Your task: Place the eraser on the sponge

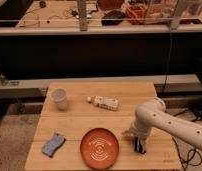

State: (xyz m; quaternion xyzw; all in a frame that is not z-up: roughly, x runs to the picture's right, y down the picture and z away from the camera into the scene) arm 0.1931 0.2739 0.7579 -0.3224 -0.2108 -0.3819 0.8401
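Observation:
The sponge [53, 144], a blue-grey pad with wavy edges, lies flat near the table's front left corner. My gripper [139, 146] hangs from the white arm [159, 120] at the front right, just right of the orange plate. Its dark fingers point straight down and reach close to the wood. They stand open. I cannot make out the eraser: no dark block shows on the bare wood, and anything at the fingertips blends with the dark fingers. The sponge is far to the gripper's left, beyond the plate.
A round orange plate [99, 148] sits front centre, between the sponge and the gripper. A white cup [59, 98] stands at the back left. A cream-white rectangular piece [107, 103] with a small white ball [89, 99] lies at the back centre. The wooden table [79, 122] ends just right of the arm.

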